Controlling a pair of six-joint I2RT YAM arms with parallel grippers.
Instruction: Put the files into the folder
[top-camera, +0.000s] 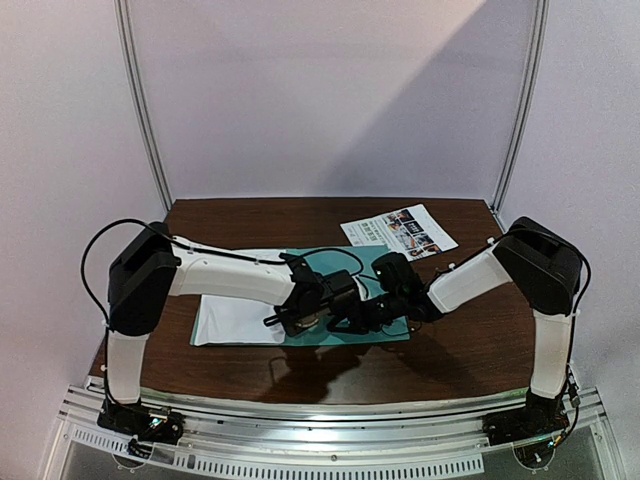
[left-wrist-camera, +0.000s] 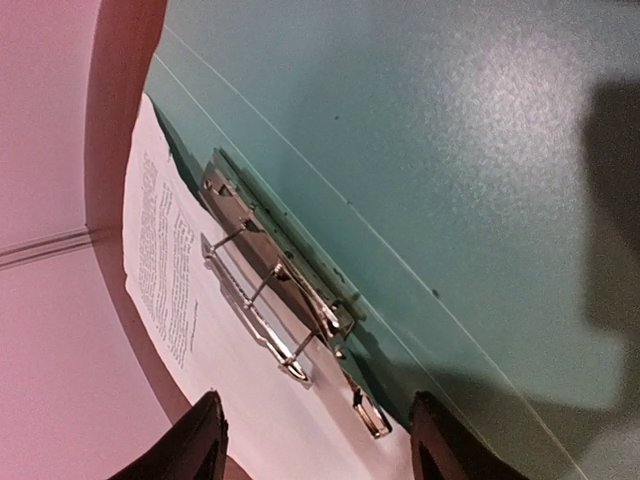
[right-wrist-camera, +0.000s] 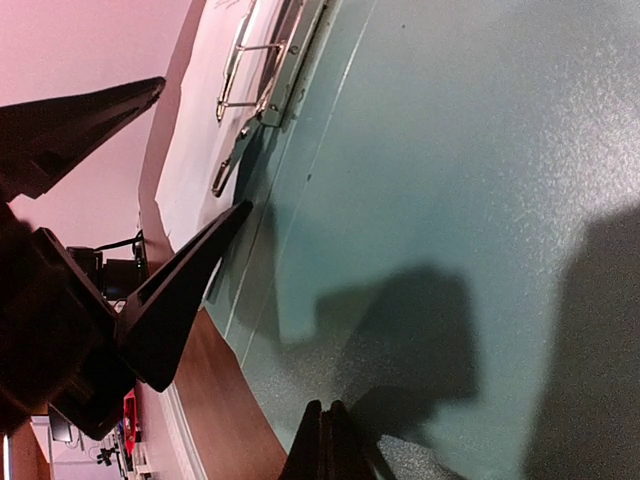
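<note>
The teal folder (top-camera: 385, 300) lies open in the middle of the table. The plain white sheet (top-camera: 235, 315) with small text lies on its left half, with the metal clip (left-wrist-camera: 275, 290) raised over the sheet's edge at the spine. My left gripper (top-camera: 300, 318) is open and hovers just in front of the clip's near end (left-wrist-camera: 315, 452). My right gripper (top-camera: 348, 320) is shut and empty, its tips (right-wrist-camera: 328, 448) low over the folder's right half (right-wrist-camera: 480, 150) near its front edge. The colour photo sheet (top-camera: 400, 232) lies on the table at the back right, outside the folder.
The left gripper's black fingers (right-wrist-camera: 180, 290) show close by in the right wrist view, beside the clip (right-wrist-camera: 265, 70). The brown table (top-camera: 480, 340) ends at a metal rail in front. Two metal poles stand at the back corners.
</note>
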